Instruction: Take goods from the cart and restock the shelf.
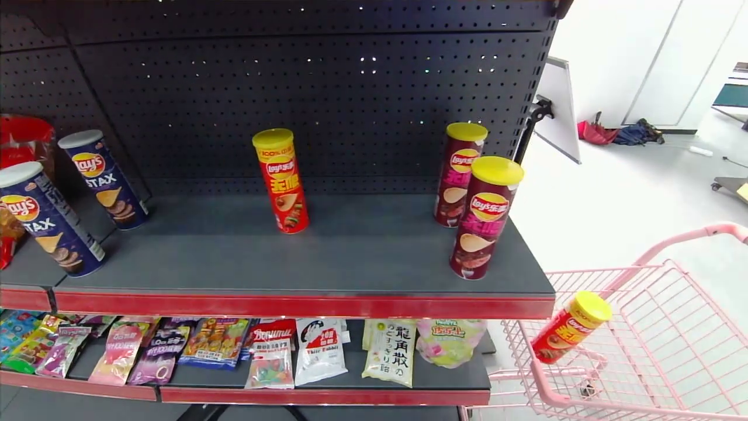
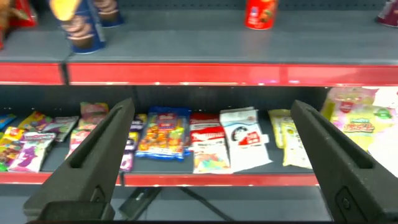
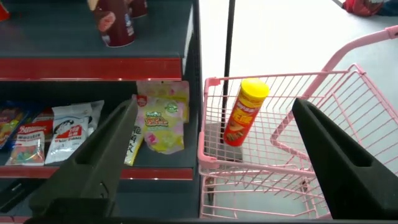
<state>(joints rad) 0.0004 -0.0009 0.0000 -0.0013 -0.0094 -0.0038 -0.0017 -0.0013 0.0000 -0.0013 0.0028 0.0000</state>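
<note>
Currently both claws stand wide open and empty: the left claw (image 2: 212,107) faces the shelf (image 2: 186,73), the right claw (image 3: 214,104) faces the pink cart (image 3: 348,74), where a red, yellow-lidded chip can (image 3: 244,112) leans tilted against its wire wall, near the shelf.

The right gripper (image 3: 214,107) hangs with its two dark fingers (image 3: 93,168) spread wide and nothing between them. Beyond it, the pink cart (image 3: 348,65) stands just right of the shelf (image 3: 93,67). A red canister (image 3: 244,115) with a yellow lid stands tilted inside the cart, in the corner nearest the shelf. On the upper board, a maroon canister (image 3: 115,25) stands near the right end. The lower board holds white bags (image 3: 68,127) and, at its right end, a pale green bag (image 3: 163,118).
</note>
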